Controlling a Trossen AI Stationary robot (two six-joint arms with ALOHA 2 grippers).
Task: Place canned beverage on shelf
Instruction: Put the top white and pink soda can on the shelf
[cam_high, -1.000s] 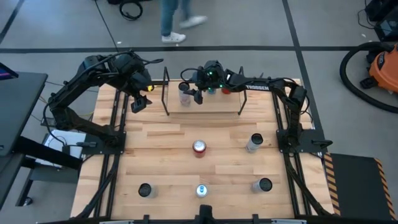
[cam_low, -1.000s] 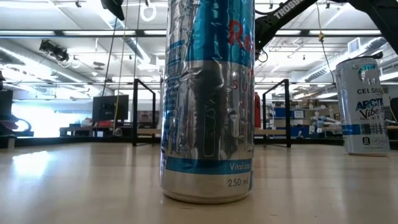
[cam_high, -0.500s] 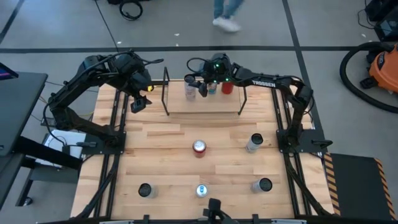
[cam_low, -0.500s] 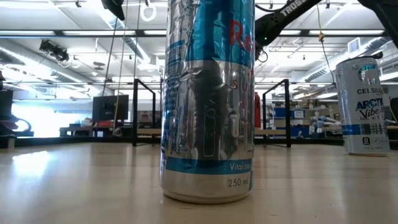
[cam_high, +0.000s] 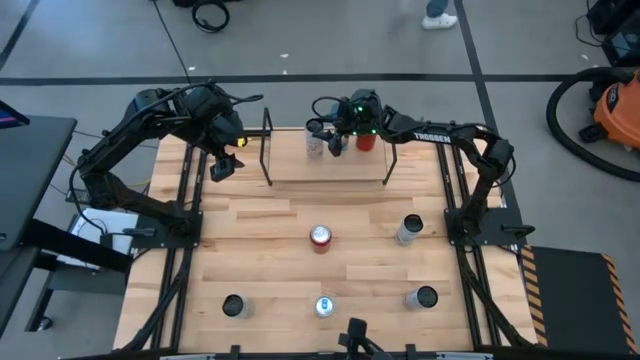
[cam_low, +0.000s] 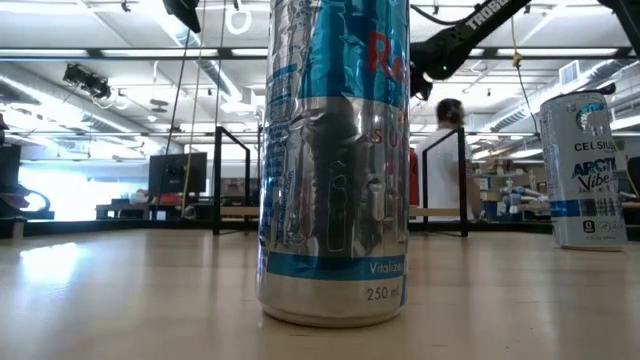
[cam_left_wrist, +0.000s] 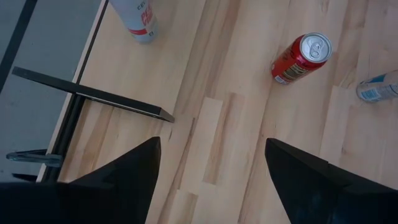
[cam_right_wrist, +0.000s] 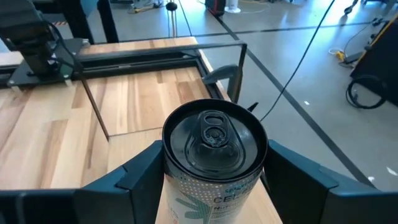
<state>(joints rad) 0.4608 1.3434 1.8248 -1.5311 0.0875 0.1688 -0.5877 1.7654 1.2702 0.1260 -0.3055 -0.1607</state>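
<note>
A white can with teal print and a black top sits between the fingers of my right gripper, which is shut on it over the shelf, a pale board between two black wire frames at the table's far edge. A red can stands on the shelf to the held can's right. My left gripper hangs open and empty above the table's far left, outside the shelf's left frame. My right gripper pinches the can's upper wall between its two fingers, one on each side just under the rim. The fingers reach in nearly level from the table's right. The can stays upright; its base is hidden, so whether it rests on the board cannot be told.
On the table in front of the shelf stand a red can, a white can, and three more near the front edge: a black-topped one, a silver-blue one and another black-topped one. A person shows beyond the table.
My right gripper has carried the upright can along the shelf toward the table's right edge and a little toward the far edge. A person has walked past beyond the table's far edge.
</note>
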